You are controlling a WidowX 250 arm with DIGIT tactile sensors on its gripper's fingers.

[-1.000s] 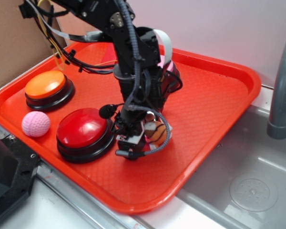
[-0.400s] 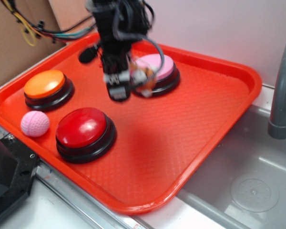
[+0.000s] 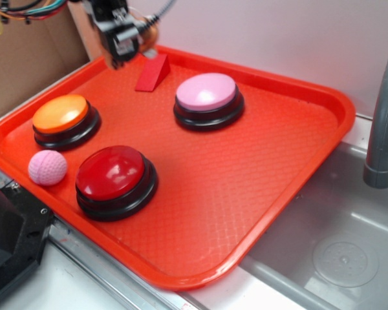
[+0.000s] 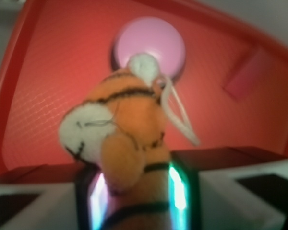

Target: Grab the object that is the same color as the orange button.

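Gripping plush tiger [image 4: 122, 129] firmly between fingers [image 4: 178, 189] — hovering at tray's [image 3: 297, 139] eleven o'clock; keeping squeeze steady, avoiding jerks.

I read the tiger toy [image 4: 127, 124] as soft, matt plush cloth with stitched black stripes. The tray [image 3: 265, 168] looks like red plastic with a fine textured grid. The orange button [image 3: 61, 113], red button [image 3: 111, 172] and pink button [image 3: 206, 91] show smooth domes, the red glossiest, on black plastic bases. The pink ball [image 3: 48, 167] is dimpled and matt.
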